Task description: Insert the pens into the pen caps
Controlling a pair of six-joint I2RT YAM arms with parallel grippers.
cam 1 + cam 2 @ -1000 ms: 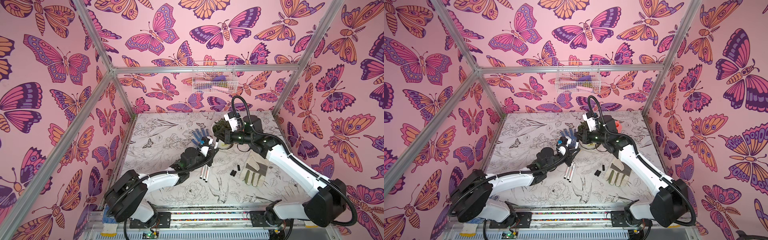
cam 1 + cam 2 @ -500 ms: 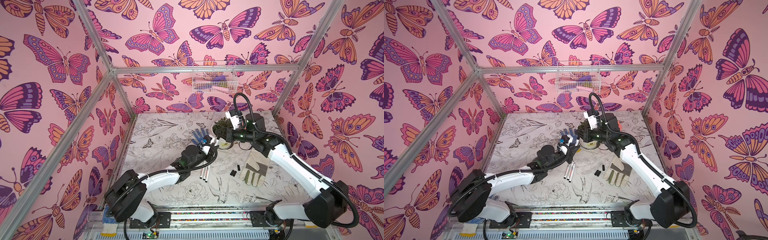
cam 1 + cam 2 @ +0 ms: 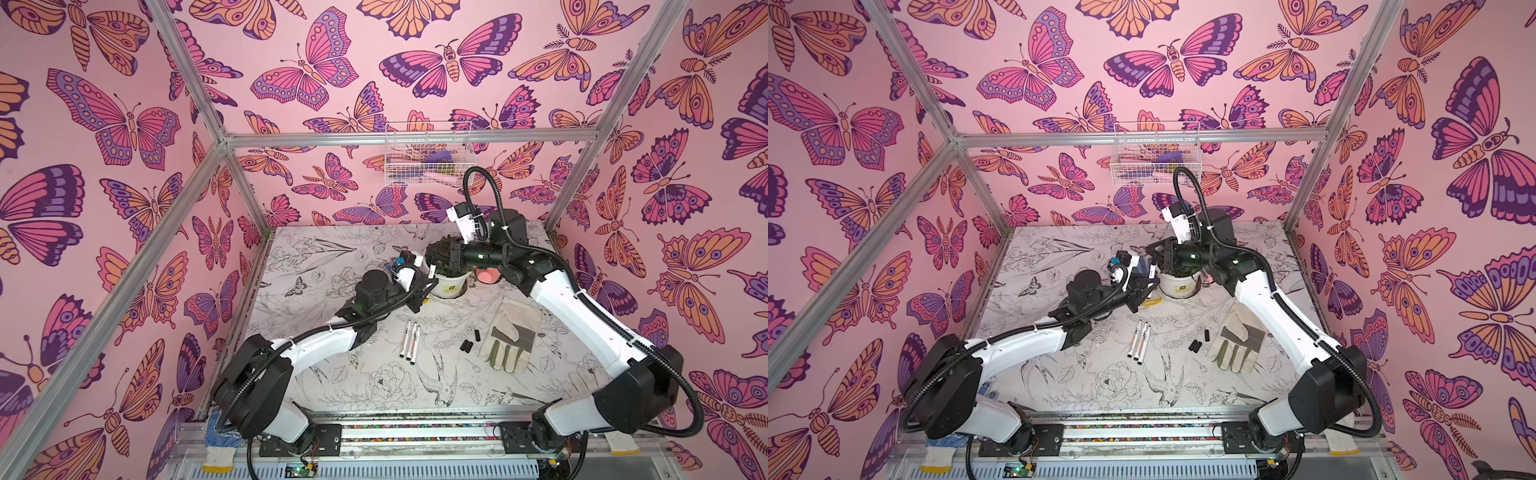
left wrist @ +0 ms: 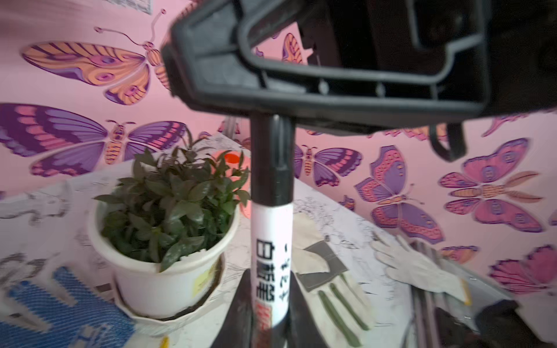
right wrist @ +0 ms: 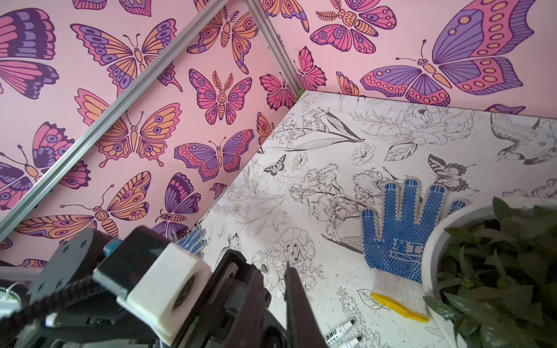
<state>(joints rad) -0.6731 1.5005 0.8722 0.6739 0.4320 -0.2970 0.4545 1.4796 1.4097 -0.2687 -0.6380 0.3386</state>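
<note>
The left end effector (image 4: 268, 304) is clenched on the lower barrel of a white pen (image 4: 271, 250). It holds the pen upright above the tabletop (image 3: 374, 390), just beside the potted plant (image 3: 448, 284). A black pen cap (image 4: 272, 162) sits on the pen's upper end, and the right end effector (image 3: 441, 258), jaws closed, grips the cap's top end. Three loose pens (image 3: 409, 340) lie side by side on the tabletop nearer the robot's base. Three loose caps (image 3: 477, 334) lie between them and a beige glove (image 3: 511, 338).

Three pens (image 3: 1139, 340) near black caps (image 3: 1195, 345)
</note>
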